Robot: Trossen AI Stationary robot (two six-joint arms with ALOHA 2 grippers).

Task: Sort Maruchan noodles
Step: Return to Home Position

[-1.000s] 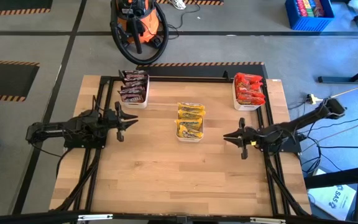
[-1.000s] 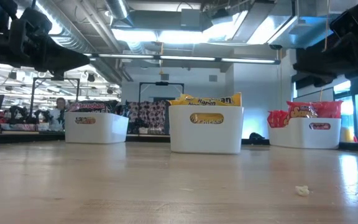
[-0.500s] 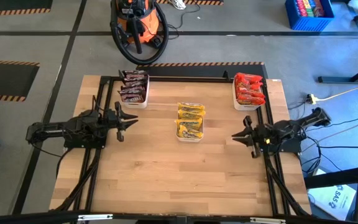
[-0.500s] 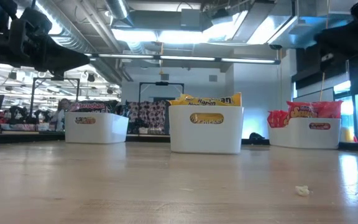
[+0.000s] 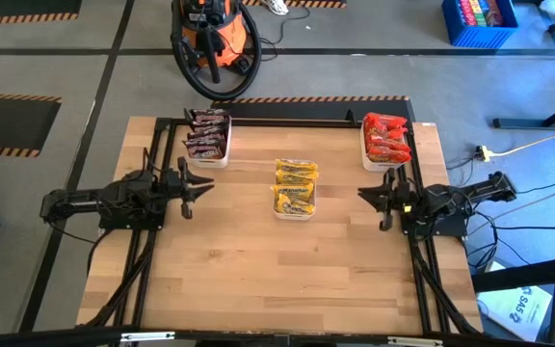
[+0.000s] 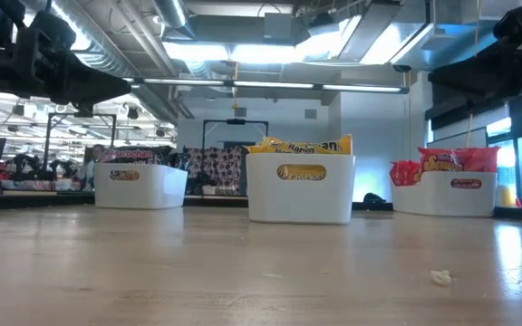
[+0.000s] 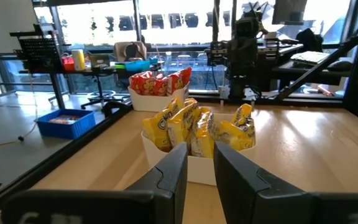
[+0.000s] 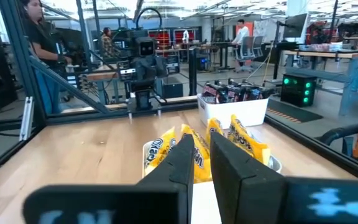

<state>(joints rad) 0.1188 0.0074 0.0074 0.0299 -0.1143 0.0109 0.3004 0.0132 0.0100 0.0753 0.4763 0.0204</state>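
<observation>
A pale wooden table (image 5: 258, 280), seen from above, carries three white bins, and all the Maruchan noodles in view sit inside them by colour: the dark brown packets (image 5: 206, 135) in the left bin (image 5: 207, 161), the yellow packets (image 5: 296, 183) in the middle bin (image 5: 294, 216), and the red packets (image 5: 386, 138) in the right bin (image 5: 385, 167). No packet lies loose on the bare wood in the overhead or table-level views, where only a small pale crumb (image 6: 439, 277) shows, so the sorting looks complete. What appears to be left is for the arms to settle at rest. The left gripper (image 5: 203, 186) sits at the table's left side, aimed across at the middle bin and well apart from it, with the left bin off to one side, farther back. Its wrist view shows its two dark fingers (image 7: 166, 177) drawn close with a narrow gap between them, gripping nothing. The yellow packets stand straight ahead of the tips, and the red ones are farther off behind. The right gripper (image 5: 362, 196) sits at the table's right side, near the right bin's front edge and also facing the middle bin. Its fingers (image 8: 180, 158) likewise show a slim gap and hold nothing, with the yellow packets ahead and the dark ones beyond.
</observation>
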